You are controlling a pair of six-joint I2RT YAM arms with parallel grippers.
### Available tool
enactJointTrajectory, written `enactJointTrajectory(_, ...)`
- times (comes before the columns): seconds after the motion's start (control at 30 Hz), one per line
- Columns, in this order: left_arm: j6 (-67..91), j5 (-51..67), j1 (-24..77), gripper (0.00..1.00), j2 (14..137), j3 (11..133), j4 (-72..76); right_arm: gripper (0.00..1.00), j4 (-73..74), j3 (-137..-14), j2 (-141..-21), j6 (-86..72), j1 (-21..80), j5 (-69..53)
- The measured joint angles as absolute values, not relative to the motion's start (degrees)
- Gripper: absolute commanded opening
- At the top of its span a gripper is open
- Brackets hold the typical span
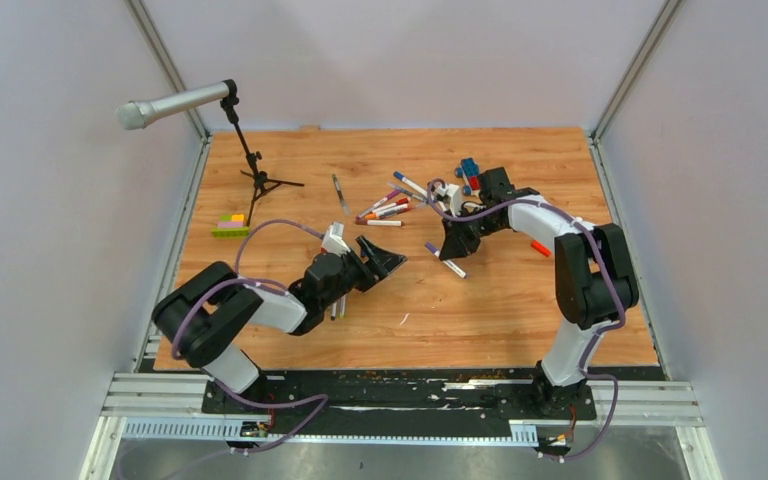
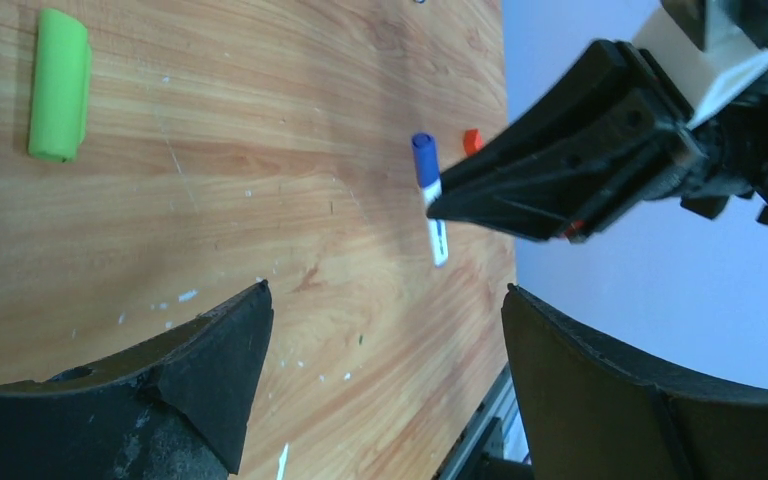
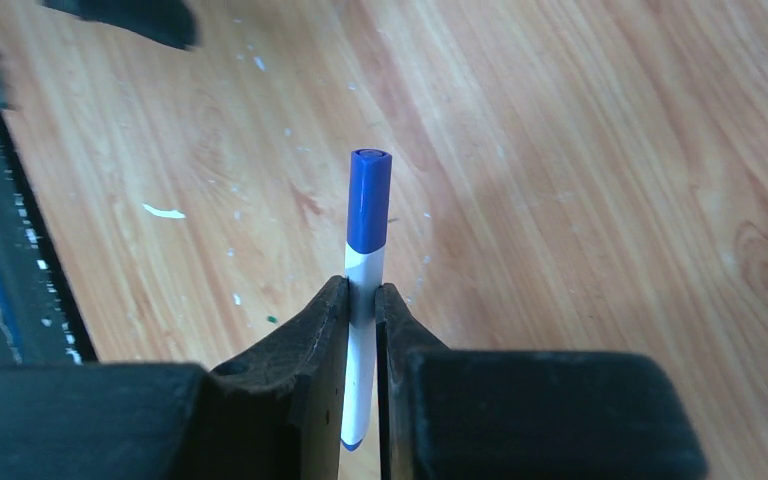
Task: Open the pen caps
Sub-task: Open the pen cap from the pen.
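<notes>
top external view: two black-and-white arms over a light wooden tabletop [image 1: 480, 310]. the right gripper [image 1: 453, 245] sits about mid-table, clamped on a slim white marker pen [image 1: 450, 265]. that pen lies at an angle, with its capped end pointing toward the left arm.

the right wrist cam shows it way better. the right gripper's [image 3: 362, 295] two black fingers [image 3: 305, 340] are pinched tight on the white barrel [image 3: 360, 380]. the blue plastic cap [image 3: 369, 200] sticks out just past the fingertips and is seated on the pen. can't tell if the pen touches the wood or hangs just above it.

the left gripper [image 1: 385, 258] is just left of that, near the pen but apart from it. on the left wrist cam its jaws stand wide apart with only bare table between them [image 2: 385, 295]. that cam looks straight at the pen [image 2: 434, 215] and the blue cap [image 2: 423, 160], with the right gripper [image 2: 440, 205] coming in from the right side.

other stuff:
- a loose pile of white marker pens with coloured caps [image 1: 385, 208] behind the grippers
- a blue-and-red toy car [image 1: 470, 172] just beyond that, by the right arm
- a small orange block [image 1: 540, 248] over on the right
- a green-yellow brick bar [image 1: 230, 228] at the left, next to a silver microphone on a black tripod stand [image 1: 175, 103]
- a lone grey pen [image 1: 340, 192] between the stand and the pile
</notes>
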State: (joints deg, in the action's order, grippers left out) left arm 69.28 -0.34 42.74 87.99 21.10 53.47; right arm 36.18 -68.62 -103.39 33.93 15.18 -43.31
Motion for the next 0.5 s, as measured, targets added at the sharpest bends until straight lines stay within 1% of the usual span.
enactJointTrajectory(0.17, 71.09, -1.43, 43.03, 0.9, 96.55, 26.11, 57.12, 0.0, 36.14, -68.31, -103.39, 32.91, 15.46, -48.29)
enactJointTrajectory(0.33, 71.83, -2.31, 43.68, 0.88, 100.68, 30.68, 58.76, 0.0, 36.16, -68.27, -103.39, 32.53, 16.51, -50.78)
enactJointTrajectory(0.4, 72.01, -2.66, 43.94, 0.84, 101.8, 31.9, 59.16, 0.0, 36.16, -68.27, -103.39, 32.38, 17.21, -51.59)
enactJointTrajectory(0.5, 72.38, -3.09, 44.34, 0.74, 103.2, 32.86, 59.27, 0.0, 36.14, -68.27, -103.39, 31.97, 18.0, -52.66)
